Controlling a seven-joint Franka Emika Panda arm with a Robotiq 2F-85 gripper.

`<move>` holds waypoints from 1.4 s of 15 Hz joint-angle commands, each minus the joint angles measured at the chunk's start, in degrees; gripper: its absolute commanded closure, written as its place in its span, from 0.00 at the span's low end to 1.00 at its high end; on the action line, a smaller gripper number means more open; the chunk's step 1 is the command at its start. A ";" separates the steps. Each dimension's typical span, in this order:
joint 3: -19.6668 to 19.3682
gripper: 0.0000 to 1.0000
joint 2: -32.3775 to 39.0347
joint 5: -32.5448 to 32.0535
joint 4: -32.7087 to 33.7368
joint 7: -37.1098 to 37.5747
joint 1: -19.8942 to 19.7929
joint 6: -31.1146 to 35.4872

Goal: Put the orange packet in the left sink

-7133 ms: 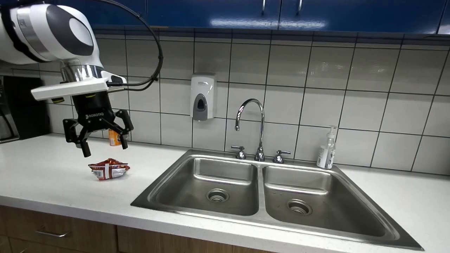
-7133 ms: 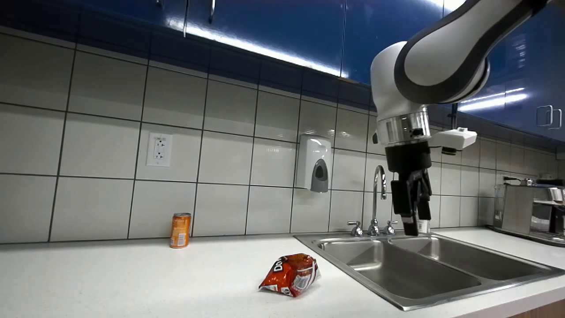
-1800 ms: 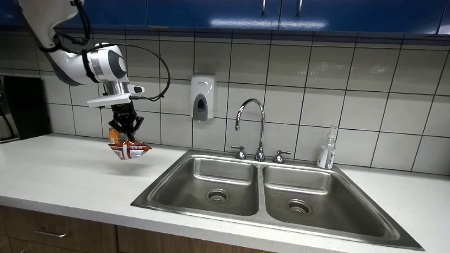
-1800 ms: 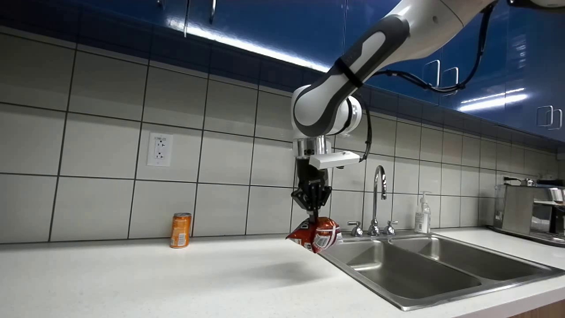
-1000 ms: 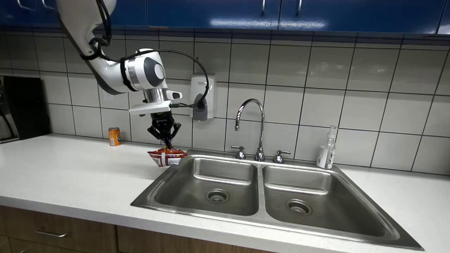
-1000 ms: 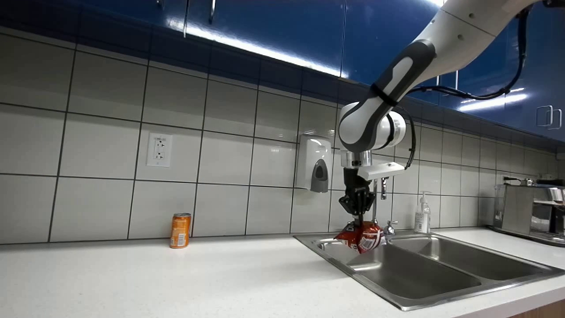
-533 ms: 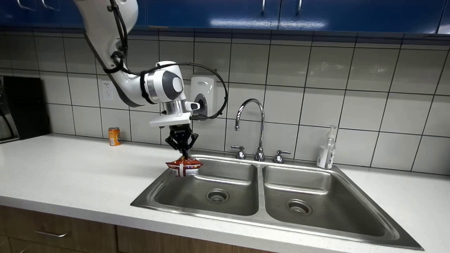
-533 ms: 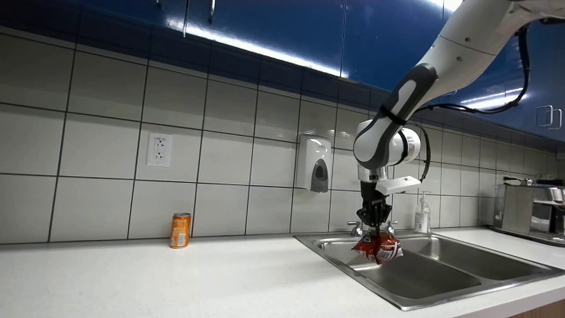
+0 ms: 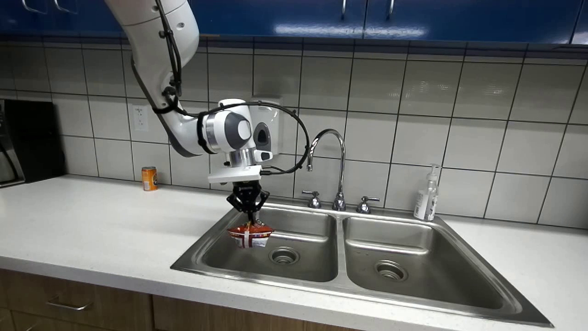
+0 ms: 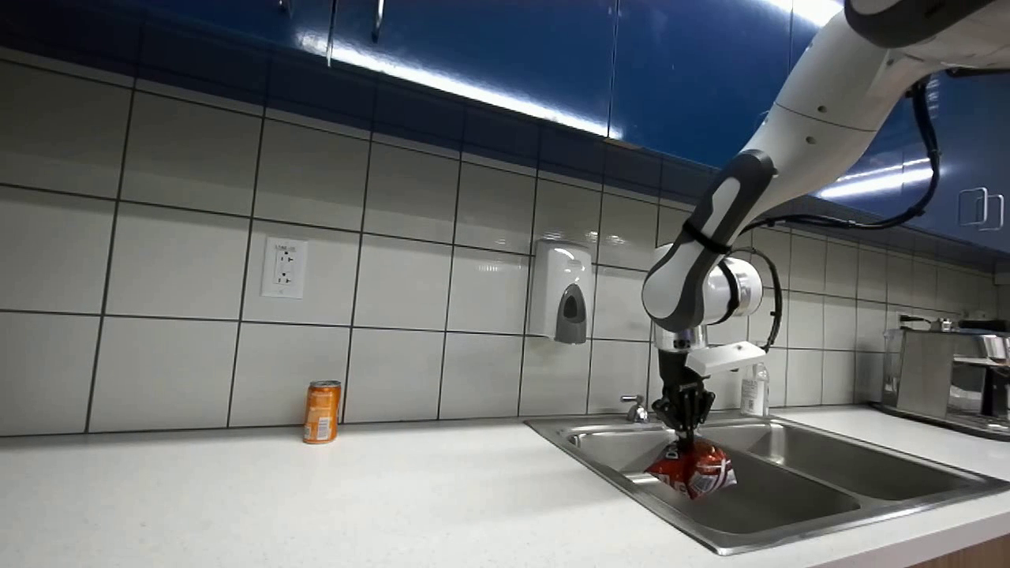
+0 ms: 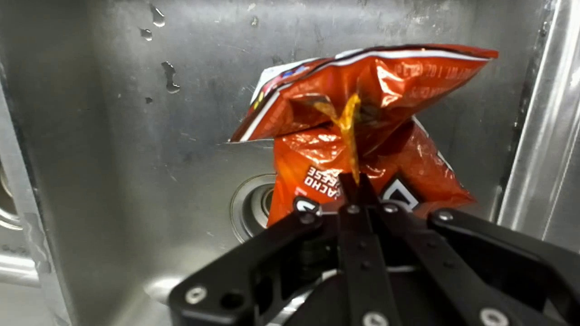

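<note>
Now the orange packet (image 9: 250, 236) hangs lower and further over the left sink (image 9: 314, 264) than a moment before, and your gripper (image 9: 251, 220) holds it pinched between clenched jaws. So, I judge, you have almost finished the carrying; only lowering and releasing remain.

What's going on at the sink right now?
The robot's gripper is shut on the orange packet, pinching it from above. The packet hangs over the left sink and hides part of its drain in the wrist view; it is not yet released. Exactly how high it hangs is hard to tell. An orange can stands upright on the counter.
</note>
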 commanded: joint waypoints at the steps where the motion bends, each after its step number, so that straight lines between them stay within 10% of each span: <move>1: 0.77 1.00 3.57 2.24 2.36 -2.70 -1.05 1.61; 21: 1.24 1.00 19.02 4.59 9.93 -5.41 -4.05 5.10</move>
